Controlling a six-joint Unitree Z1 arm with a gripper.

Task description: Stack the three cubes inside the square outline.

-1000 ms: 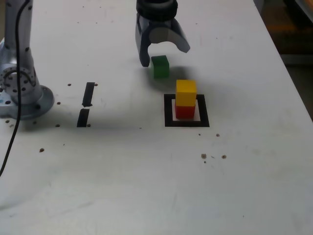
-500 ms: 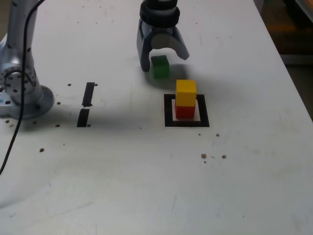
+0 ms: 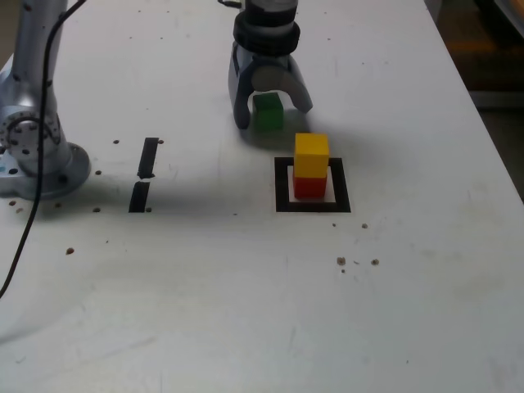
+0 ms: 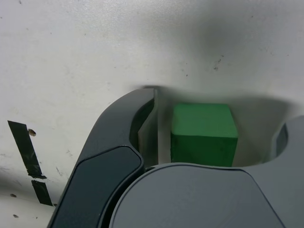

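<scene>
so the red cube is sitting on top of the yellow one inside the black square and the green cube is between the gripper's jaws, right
Not quite: the order is reversed. In the exterior view the yellow cube sits on top of the red cube inside the black square. The rest holds: the green cube is between the jaws of the gripper.

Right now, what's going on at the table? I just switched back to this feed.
The arm's gripper is down around the green cube, jaws straddling it with a visible gap in the wrist view, so it isn't gripped yet. The yellow cube already sits on the red cube inside the square outline. The green cube rests on the table just behind that stack in the exterior view, the last one to go on.
</scene>
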